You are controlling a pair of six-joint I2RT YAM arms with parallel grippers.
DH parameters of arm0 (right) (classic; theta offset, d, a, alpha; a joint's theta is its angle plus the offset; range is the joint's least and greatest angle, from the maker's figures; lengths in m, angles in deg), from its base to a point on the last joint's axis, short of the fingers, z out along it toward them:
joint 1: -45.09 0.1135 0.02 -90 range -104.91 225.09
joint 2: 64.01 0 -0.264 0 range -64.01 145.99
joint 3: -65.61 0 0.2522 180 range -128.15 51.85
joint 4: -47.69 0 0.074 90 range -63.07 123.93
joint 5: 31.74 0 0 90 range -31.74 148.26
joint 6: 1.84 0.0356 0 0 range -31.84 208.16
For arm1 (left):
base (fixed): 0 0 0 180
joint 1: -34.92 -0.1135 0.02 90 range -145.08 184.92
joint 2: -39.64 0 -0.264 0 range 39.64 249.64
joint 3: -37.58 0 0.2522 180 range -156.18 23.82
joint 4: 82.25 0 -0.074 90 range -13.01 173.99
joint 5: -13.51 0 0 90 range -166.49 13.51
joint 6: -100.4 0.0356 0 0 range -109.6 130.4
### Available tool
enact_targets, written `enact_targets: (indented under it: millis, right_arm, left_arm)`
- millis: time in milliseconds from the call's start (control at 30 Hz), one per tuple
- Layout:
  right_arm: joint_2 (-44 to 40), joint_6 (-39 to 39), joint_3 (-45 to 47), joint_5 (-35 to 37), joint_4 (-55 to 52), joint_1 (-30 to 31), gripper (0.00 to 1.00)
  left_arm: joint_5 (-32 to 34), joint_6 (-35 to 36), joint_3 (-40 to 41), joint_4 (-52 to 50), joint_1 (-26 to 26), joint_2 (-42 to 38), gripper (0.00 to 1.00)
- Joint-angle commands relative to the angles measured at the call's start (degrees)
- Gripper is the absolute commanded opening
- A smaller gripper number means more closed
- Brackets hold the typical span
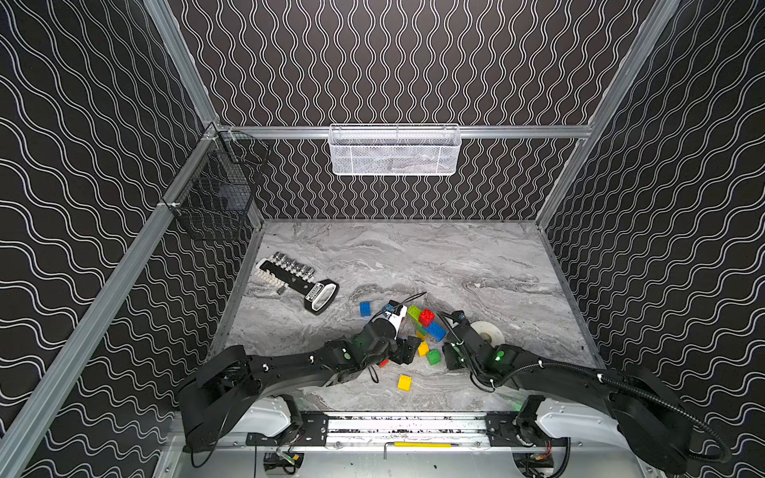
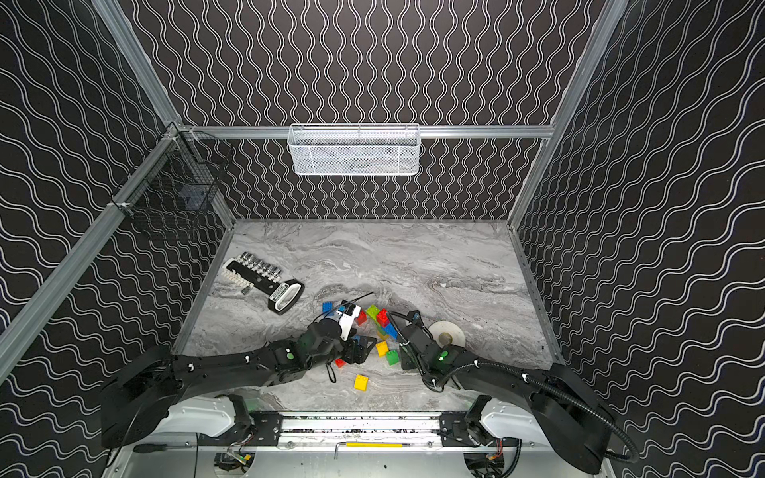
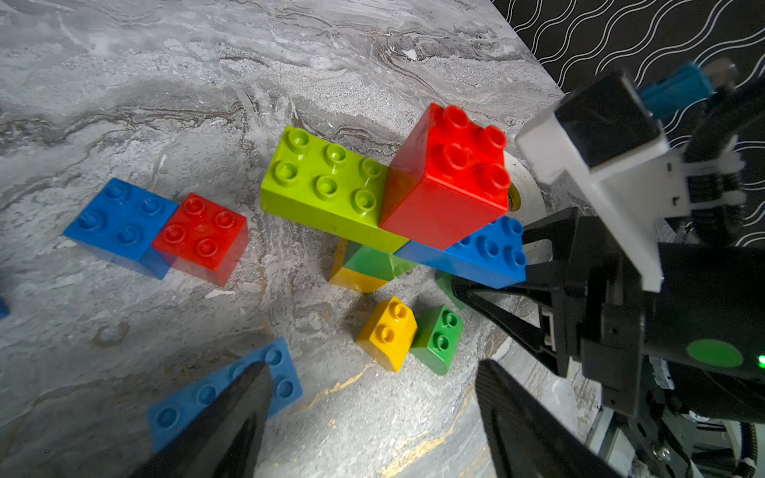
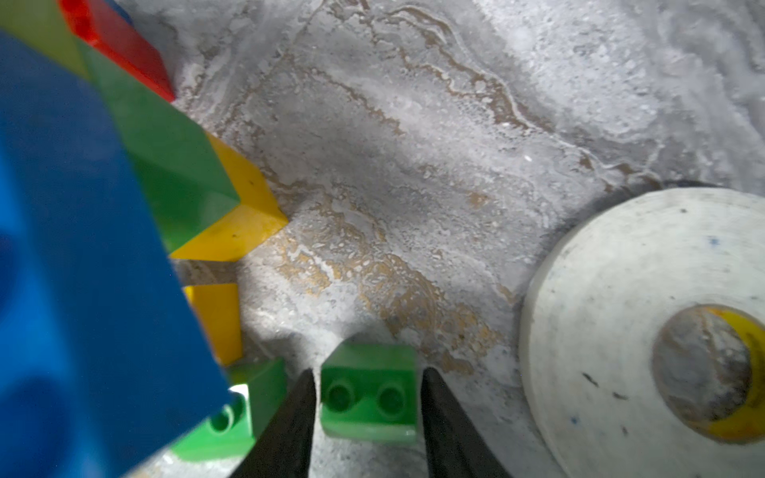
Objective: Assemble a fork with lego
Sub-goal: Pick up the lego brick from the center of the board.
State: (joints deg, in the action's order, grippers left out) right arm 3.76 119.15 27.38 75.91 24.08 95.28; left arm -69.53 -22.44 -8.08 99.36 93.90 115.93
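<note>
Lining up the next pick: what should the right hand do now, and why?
Probably squeeze the right hand shut on the small green brick. Its fingers flank the brick closely, but firm contact isn't clear, so lifting now might drop it.

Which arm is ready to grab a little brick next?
Right. The right tool has a small green brick between its tips. The left tool hangs wide open, holding nothing.

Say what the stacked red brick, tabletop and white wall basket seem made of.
Red brick: moulded plastic, glossy, by its sheen and crisp studs. Tabletop: grey marble-look surface, matt; stone or printed laminate, unclear. White basket: painted metal mesh, probably, by its fine lattice.
</note>
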Motion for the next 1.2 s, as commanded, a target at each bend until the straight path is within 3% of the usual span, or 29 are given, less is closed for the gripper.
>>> enact_targets:
  millis: [0,200,400,833,1167]
  right_arm:
    - [0.5,2.4,-0.9,3.6,-2.1,0.2,0.39]
    - [0.1,3.7,-0.7,3.8,-2.9,0.2,0.37]
    - [1.7,3.6,-1.3,3.5,-2.7,0.2,0.43]
    - [1.7,3.6,-0.8,4.1,-1.0,0.2,0.43]
    - [-0.6,4.0,-0.1,4.8,-1.1,0.2,0.36]
  left_arm:
    - [-0.2,0.5,-0.3,1.1,0.1,0.1,0.82]
    - [-0.2,0.3,-0.3,1.3,0.1,0.4,0.82]
    - [-0.1,0.2,0.1,1.4,0.1,0.2,0.82]
    - [-0.2,0.5,-0.6,1.0,0.1,0.7,0.82]
    - [1.0,0.7,-0.2,0.4,0.1,-1.5,0.81]
